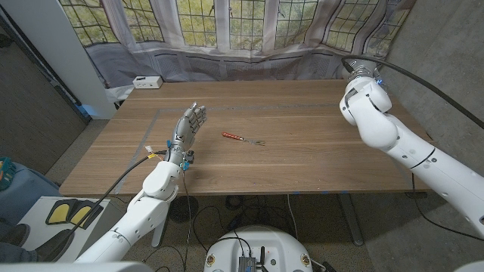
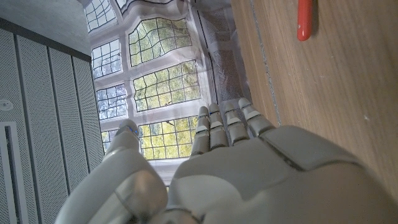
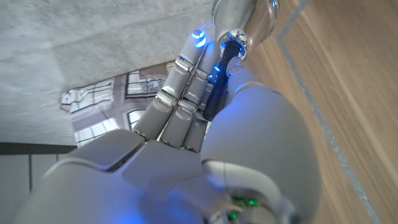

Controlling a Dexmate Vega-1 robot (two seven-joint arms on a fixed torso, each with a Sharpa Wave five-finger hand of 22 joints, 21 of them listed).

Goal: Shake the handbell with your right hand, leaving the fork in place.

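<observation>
The fork (image 1: 243, 138), with a red handle and metal tines, lies on the wooden table (image 1: 302, 166) near its middle; its red handle (image 2: 304, 18) also shows in the left wrist view. My left hand (image 1: 189, 125) (image 2: 249, 168) stands upright to the left of the fork, fingers straight and close together, holding nothing. At the table's far right my right hand (image 1: 361, 72) (image 3: 205, 143) is raised, mostly hidden behind its forearm in the head view. In the right wrist view it grips the black handle (image 3: 221, 81) of the silver handbell (image 3: 244, 15) above the table.
A small white box (image 1: 147, 81) sits at the back left corner. Thin tape lines (image 1: 227, 108) mark a rectangle on the tabletop. A grey curtain and windows stand behind the far edge. A concrete wall is close on the right.
</observation>
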